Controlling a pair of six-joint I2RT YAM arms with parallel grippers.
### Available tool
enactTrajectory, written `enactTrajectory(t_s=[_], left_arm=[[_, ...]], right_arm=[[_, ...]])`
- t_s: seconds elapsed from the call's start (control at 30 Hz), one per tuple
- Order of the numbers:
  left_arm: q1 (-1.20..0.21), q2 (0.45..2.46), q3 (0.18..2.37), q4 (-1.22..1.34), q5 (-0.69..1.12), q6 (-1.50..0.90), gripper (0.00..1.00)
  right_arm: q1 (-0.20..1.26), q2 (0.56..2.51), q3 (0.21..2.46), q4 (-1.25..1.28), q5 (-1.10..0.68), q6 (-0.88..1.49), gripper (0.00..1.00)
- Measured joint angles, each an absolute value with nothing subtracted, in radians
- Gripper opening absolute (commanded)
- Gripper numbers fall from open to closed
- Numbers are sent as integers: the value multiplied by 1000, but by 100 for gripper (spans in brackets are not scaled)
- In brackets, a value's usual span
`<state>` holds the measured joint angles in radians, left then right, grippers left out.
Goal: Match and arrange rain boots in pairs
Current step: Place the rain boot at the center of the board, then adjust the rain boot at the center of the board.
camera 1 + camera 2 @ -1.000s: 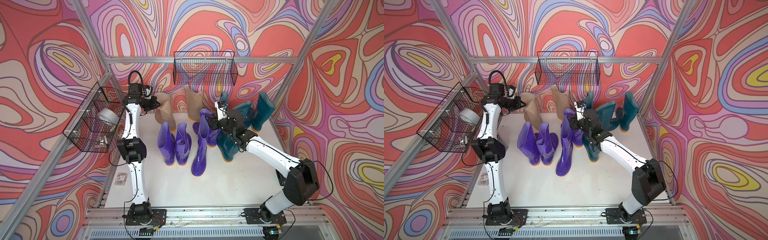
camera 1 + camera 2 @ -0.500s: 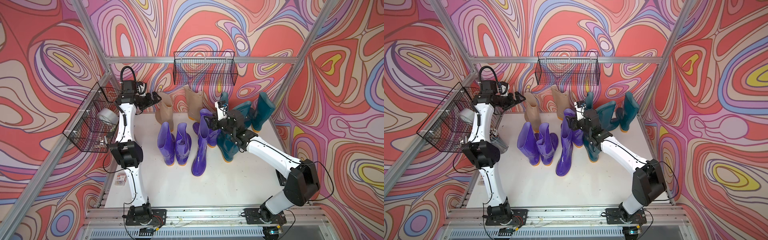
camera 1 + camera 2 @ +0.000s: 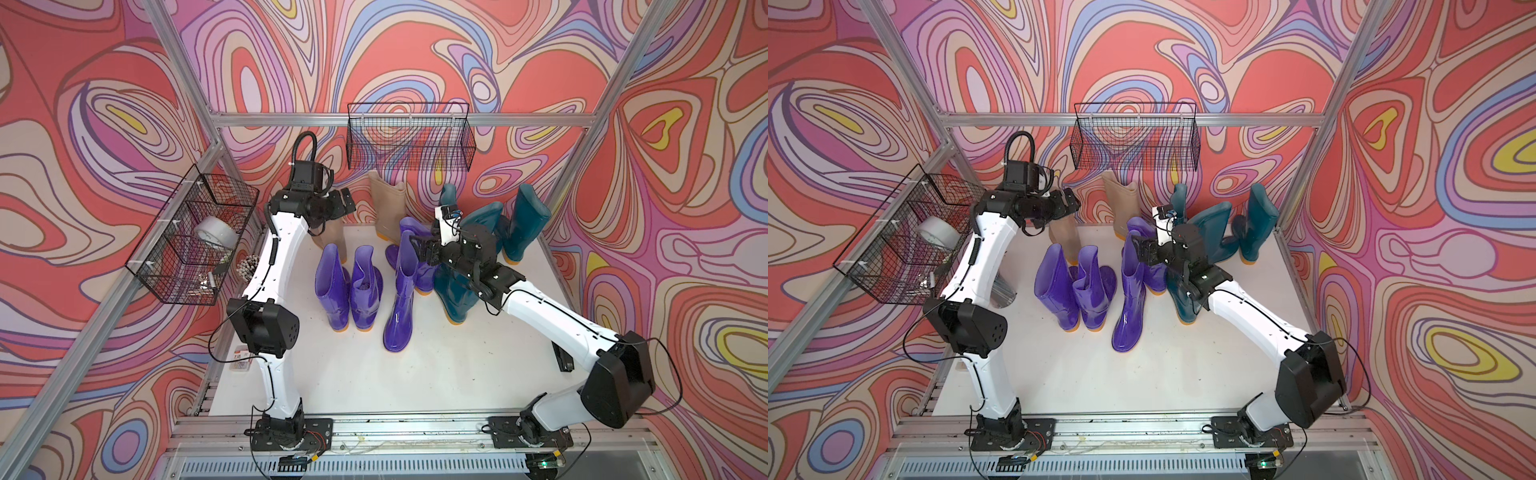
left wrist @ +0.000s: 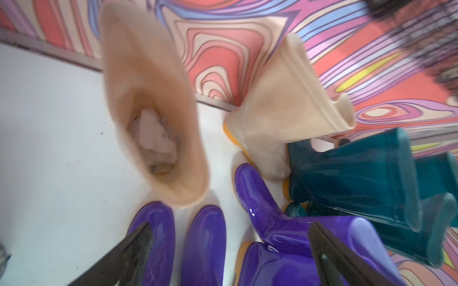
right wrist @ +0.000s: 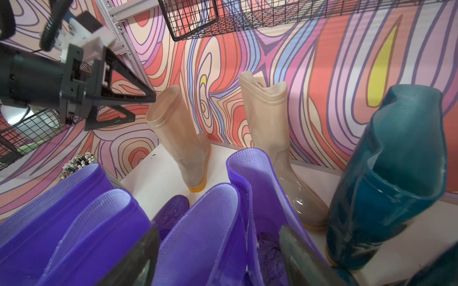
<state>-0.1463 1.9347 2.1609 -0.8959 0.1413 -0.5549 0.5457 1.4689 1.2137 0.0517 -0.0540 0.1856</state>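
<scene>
The left gripper [image 3: 348, 203] has opened, leaving the tall beige rubber boot [image 5: 178, 143] beneath it placed; the right gripper [image 5: 219, 229] is loosening off a glossy purple boot [image 3: 399, 307].

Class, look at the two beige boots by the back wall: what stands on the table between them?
Nothing. The right wrist view shows bare white table between the beige boot beside the left pincer and the other beige boot.

White tabletop [image 3: 365, 382], four purple rain boots [image 3: 330, 291] standing mid-table, two beige boots [image 3: 388, 208] at back, teal boots [image 3: 521, 224] right
</scene>
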Motion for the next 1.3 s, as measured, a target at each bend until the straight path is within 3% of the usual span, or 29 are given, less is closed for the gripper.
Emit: enactTrajectory(t_s=[0.27, 0.57, 0.63, 0.73, 0.8, 0.9, 1.3], left_arm=[[-146, 1943, 2092, -832, 109, -644, 100], [-163, 2110, 2281, -857, 67, -629, 98], [-163, 2120, 2280, -880, 32, -623, 89], [-163, 2119, 2258, -889, -19, -602, 68], [-163, 2114, 2231, -880, -40, -583, 46], [-162, 2114, 2212, -872, -55, -543, 2], [-146, 2212, 2384, -891, -124, -117, 0]], right_arm=[[546, 1443, 1173, 57, -41, 172, 81], [546, 1438, 1149, 68, -31, 157, 82], [546, 1438, 1144, 74, -30, 152, 82], [546, 1438, 1142, 75, -29, 147, 82], [546, 1438, 1142, 76, -28, 144, 82], [546, 1438, 1142, 78, -28, 143, 81], [546, 1438, 1143, 73, -30, 148, 80]])
